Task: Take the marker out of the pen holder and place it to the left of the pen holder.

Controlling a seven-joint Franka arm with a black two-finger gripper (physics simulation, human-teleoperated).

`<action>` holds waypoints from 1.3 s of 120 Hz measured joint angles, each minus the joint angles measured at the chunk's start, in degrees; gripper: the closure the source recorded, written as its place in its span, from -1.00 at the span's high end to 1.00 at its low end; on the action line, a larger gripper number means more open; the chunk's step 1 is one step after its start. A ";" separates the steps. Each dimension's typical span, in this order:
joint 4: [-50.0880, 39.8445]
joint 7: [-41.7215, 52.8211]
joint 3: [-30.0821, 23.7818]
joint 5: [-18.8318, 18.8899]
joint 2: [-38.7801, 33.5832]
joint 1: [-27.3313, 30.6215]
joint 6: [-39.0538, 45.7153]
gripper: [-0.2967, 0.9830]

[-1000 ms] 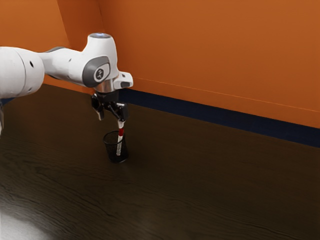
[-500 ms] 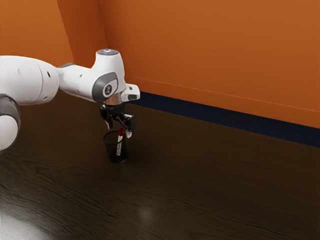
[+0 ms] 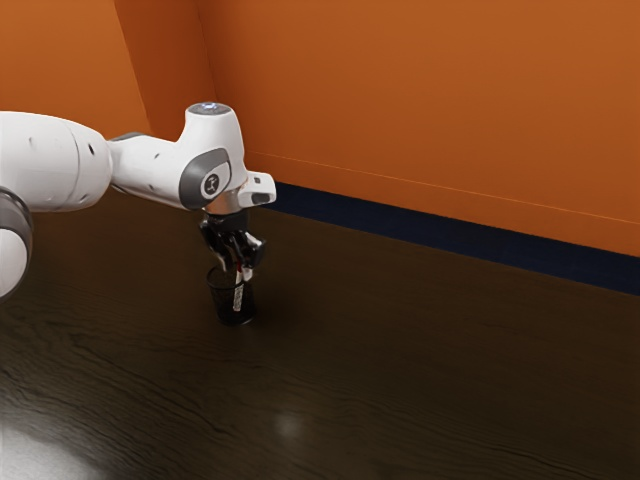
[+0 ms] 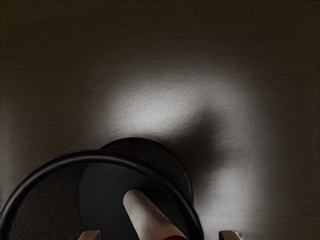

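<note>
In the exterior view my gripper [image 3: 237,267] points down at the top of the pen holder [image 3: 228,308], a black mesh cup standing on the table. The white marker [image 3: 238,298] leans inside the cup, its red band between the fingers. In the wrist view the tips of my gripper [image 4: 160,235] stand apart at the lower edge, with gaps on both sides of the marker [image 4: 146,216], so it is open. Around the marker runs the dark rim of the pen holder [image 4: 102,156]; the marker's upper part is cut off.
The dark wooden table [image 3: 400,370] extends around the cup. Behind it a blue strip [image 3: 400,225] runs along the foot of an orange wall [image 3: 420,110]. In the wrist view a shadow falls on the table beside the cup.
Over the last second my hand has come down to the cup, shifting slightly back toward the exterior view's left lately. Its fingers appear closer together in that view. The cup has stayed put.
</note>
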 joint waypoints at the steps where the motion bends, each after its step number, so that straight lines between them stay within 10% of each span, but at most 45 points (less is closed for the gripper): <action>1: 0.01 0.02 0.00 0.02 0.00 0.00 0.00 -0.14; 58: -1.03 -0.20 0.71 1.46 -4.33 0.88 -0.35 -0.64; 98: 1.91 -0.45 3.69 10.77 -10.12 2.35 -3.52 -0.68; 156: 21.92 9.13 2.75 1.39 12.20 13.07 -17.38 -0.69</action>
